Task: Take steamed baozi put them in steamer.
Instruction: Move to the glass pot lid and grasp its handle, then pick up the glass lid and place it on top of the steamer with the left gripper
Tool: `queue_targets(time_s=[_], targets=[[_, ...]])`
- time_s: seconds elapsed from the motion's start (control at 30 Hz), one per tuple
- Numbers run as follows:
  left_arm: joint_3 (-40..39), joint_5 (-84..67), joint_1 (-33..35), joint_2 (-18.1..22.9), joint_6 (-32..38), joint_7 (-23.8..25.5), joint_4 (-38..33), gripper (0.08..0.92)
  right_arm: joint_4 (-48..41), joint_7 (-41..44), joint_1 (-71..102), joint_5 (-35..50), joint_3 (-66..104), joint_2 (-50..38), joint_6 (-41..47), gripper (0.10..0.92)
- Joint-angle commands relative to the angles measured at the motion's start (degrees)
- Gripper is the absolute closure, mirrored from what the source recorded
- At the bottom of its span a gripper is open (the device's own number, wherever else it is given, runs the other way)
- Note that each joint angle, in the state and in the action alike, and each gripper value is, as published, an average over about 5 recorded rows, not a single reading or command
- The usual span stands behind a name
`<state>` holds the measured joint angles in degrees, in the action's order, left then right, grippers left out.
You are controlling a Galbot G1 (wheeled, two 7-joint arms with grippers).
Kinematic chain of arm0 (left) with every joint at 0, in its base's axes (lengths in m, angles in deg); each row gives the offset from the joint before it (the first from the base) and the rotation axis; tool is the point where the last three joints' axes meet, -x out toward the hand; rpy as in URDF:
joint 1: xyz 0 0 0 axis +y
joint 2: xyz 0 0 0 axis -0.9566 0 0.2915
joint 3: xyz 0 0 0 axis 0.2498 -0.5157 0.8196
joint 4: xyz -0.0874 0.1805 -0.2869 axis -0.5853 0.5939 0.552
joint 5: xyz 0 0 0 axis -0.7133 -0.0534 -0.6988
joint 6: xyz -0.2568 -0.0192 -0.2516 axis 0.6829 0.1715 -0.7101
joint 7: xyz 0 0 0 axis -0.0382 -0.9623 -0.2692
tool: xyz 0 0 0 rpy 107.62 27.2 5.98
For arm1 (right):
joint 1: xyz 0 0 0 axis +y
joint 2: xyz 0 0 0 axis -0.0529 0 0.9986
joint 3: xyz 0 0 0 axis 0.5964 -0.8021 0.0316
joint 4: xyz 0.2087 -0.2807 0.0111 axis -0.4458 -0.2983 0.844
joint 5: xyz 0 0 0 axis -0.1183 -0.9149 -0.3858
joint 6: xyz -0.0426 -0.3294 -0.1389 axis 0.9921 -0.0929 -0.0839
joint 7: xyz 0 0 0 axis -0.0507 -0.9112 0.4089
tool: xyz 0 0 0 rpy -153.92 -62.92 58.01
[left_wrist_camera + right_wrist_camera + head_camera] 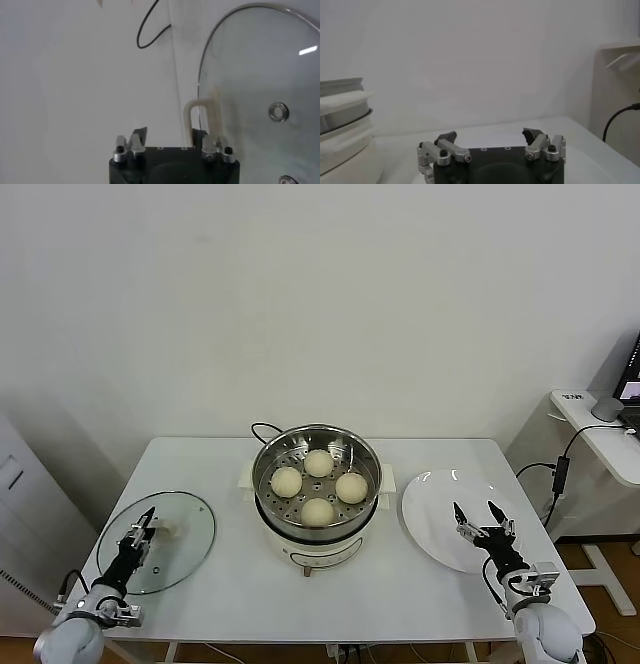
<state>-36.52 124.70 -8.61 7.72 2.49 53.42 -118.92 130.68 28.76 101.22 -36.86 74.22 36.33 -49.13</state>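
- Loading status: all four steamed baozi (pixel 318 485) lie inside the steamer (pixel 369 452), spread over its perforated bottom. The white plate (pixel 432 502) on my right side carries none. I judge the transfer step complete.
- Step in hand: covering. The glass lid (pixel 190 529) lies flat on the bench (pixel 230 594) on my left side, well apart from the steamer.
- Left gripper (pixel 143 526): positioned over the lid, low, at its handle. In the left wrist view the white lid handle (pixel 199 114) stands as an arch between my fingers (pixel 139 137). The fingers stand about half open around the handle; whether both pads already bear on it I cannot tell, since one side is hidden behind the handle leg.
- Right gripper (pixel 478 519): idle, hovering over the empty plate, fingers spread wide, holding nothing.
- Next move, as I judge it: bring the left fingers fully onto the handle, confirm a firm hold, then lift the lid straight up off the bench.
- Carry requirement: keep the lid level and move it toward the steamer, with the rim raised above the basket wall.
- Placement requirement: centre the lid over the steel rim before lowering, so that the lid edge seats evenly and does not press on the buns.
- Risk: the handle is smooth and narrow; an off-centre grasp could let the lid swing or tilt.
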Motion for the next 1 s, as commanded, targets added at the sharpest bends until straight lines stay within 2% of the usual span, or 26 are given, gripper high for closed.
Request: queue_targets(time_s=[0.03,0.27,0.37,0.5,0.7,0.87,1.0], targets=[[0.3,-2.6,0.0,0.0,0.5,0.0,-0.8,0.649,0.1,0.0,0.0,0.1,0.3,0.0,0.0,0.203],[1.0,-9.0,1.8,-1.9,-0.4,3.4,-9.0,0.85,0.2,-0.1,0.0,0.2,0.5,0.0,0.1,0.203],[1.2,-13.6,2.4,-3.6,-2.4,6.8,-14.3,0.892,0.4,-0.1,0.0,0.2,0.5,0.0,0.1,0.203],[1.0,-21.0,2.6,-6.2,-7.4,12.1,-20.5,0.895,0.7,-0.1,0.0,0.2,0.4,0.0,0.2,0.203],[-3.5,-25.5,2.0,-9.7,-20.0,18.0,-30.5,0.895,1.0,-0.2,-0.2,0.2,0.4,-0.1,0.4,0.203],[-12.1,-24.4,-0.4,-11.5,-30.6,22.2,-38.2,0.895,1.2,-0.1,-0.2,0.0,0.2,-0.1,0.6,0.203],[-21.4,-21.1,-4.4,-12.4,-38.4,25.1,-41.4,0.895,1.1,-0.1,0.0,-0.1,0.2,-0.3,0.6,0.203]])
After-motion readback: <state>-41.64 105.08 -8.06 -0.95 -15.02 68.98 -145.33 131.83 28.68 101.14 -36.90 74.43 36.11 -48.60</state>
